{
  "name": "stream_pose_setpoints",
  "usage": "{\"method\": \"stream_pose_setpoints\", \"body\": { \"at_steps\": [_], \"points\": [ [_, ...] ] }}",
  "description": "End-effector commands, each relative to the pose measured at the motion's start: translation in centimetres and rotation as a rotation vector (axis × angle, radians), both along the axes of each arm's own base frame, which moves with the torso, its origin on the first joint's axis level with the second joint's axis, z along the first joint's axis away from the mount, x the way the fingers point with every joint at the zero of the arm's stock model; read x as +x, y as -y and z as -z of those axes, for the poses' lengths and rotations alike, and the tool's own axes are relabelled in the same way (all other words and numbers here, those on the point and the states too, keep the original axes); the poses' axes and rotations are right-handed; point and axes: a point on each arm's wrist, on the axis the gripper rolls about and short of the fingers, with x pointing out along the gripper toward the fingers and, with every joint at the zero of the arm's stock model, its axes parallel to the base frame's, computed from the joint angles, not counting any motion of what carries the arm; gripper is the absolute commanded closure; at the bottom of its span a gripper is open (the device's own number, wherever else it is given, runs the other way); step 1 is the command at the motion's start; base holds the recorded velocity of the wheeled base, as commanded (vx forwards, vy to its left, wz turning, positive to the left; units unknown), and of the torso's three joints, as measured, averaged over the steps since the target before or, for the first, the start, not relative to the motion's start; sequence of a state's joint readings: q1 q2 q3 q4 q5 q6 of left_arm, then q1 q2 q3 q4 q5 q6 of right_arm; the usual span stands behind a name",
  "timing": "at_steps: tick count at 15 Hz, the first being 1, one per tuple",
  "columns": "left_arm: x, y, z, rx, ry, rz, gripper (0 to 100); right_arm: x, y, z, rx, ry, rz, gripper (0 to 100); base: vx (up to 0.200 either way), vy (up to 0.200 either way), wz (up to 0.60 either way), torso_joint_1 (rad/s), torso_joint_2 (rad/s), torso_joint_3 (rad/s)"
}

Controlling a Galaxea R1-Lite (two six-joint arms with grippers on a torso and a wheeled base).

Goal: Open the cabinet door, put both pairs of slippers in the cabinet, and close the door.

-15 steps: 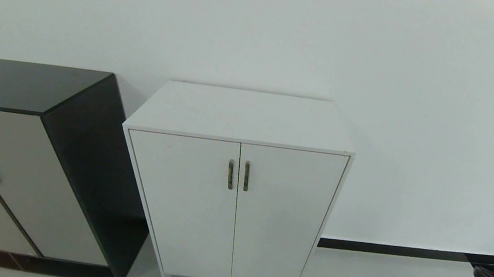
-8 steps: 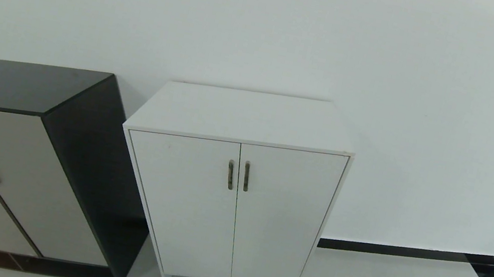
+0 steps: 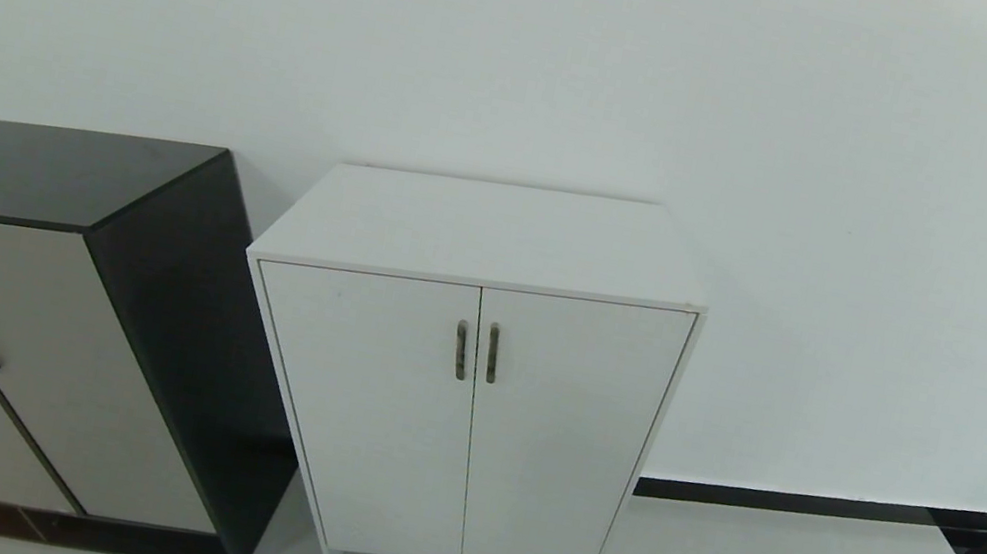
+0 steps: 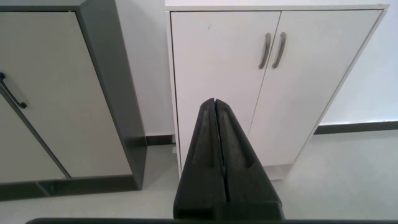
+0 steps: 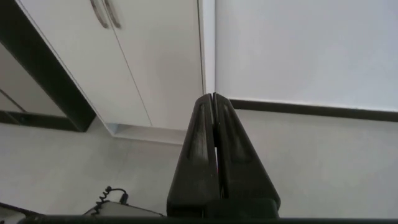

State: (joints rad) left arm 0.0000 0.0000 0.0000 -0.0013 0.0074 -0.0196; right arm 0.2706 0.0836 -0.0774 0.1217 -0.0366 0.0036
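The black cabinet (image 3: 172, 312) stands ahead of the left claw (image 4: 215, 107), off toward the robot's left. Just beside it, the white cabinet (image 3: 486, 235) faces that claw straight on and well apart from it, its 2 doors (image 3: 376, 398) shut. The right claw (image 5: 214, 99) is nearer the cabinet's right corner, over the floor. Both claws have their fingers pressed together on nothing. The 2 handles (image 3: 461, 351) sit side by side beyond the left claw's tips.
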Motion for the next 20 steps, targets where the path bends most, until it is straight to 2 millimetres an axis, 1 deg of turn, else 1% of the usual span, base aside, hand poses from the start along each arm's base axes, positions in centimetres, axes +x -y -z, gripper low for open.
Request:
{"method": "stream_pose_setpoints", "body": {
  "at_steps": [1, 3, 10, 14, 15, 16, 18, 19, 20],
  "points": [
    [0.0, 0.0, 0.0, 0.000, 0.000, 0.000, 100, 0.1, 0.0, 0.0, -0.007, -0.006, -0.006, 100, 0.000, 0.000, 0.00, 0.000, 0.00, 0.000],
    [0.0, 0.0, 0.0, 0.000, 0.000, 0.000, 100, 0.2, -0.1, 0.0, -0.014, -0.020, -0.006, 100, 0.000, 0.000, 0.00, 0.000, 0.00, 0.000],
    [0.0, 0.0, 0.0, -0.002, 0.000, 0.000, 100, -0.1, 0.0, 0.0, -0.052, 0.028, -0.040, 100, 0.000, 0.000, 0.00, 0.000, 0.00, 0.000],
    [0.0, 0.0, 0.0, -0.002, 0.000, 0.000, 100, 0.0, -0.1, 0.2, -0.005, 0.065, -0.054, 100, 0.000, 0.000, 0.00, 0.000, 0.00, 0.000],
    [0.0, 0.0, 0.0, 0.000, 0.000, 0.000, 100, 0.3, -0.2, 1.0, -0.001, 0.070, -0.053, 100, 0.000, 0.000, 0.00, 0.000, 0.00, 0.000],
    [0.0, 0.0, 0.0, 0.000, 0.000, 0.001, 100, 0.3, -0.1, 0.9, 0.031, 0.073, -0.038, 100, 0.000, 0.000, 0.00, 0.000, 0.00, 0.000],
    [0.0, 0.0, 0.0, 0.000, 0.000, 0.001, 100, 0.6, -0.2, 0.9, -0.001, 0.034, -0.016, 100, 0.000, 0.000, 0.00, 0.000, 0.00, 0.000],
    [0.0, 0.0, 0.0, 0.000, -0.001, 0.001, 100, 1.1, -0.5, 0.8, -0.033, -0.032, 0.080, 100, 0.000, 0.000, 0.00, 0.000, 0.00, 0.000],
    [0.0, 0.0, 0.0, 0.000, 0.000, 0.001, 100, 1.3, -0.6, 0.8, -0.043, -0.064, 0.126, 100, 0.000, 0.000, 0.00, 0.000, 0.00, 0.000]
  ]
}}
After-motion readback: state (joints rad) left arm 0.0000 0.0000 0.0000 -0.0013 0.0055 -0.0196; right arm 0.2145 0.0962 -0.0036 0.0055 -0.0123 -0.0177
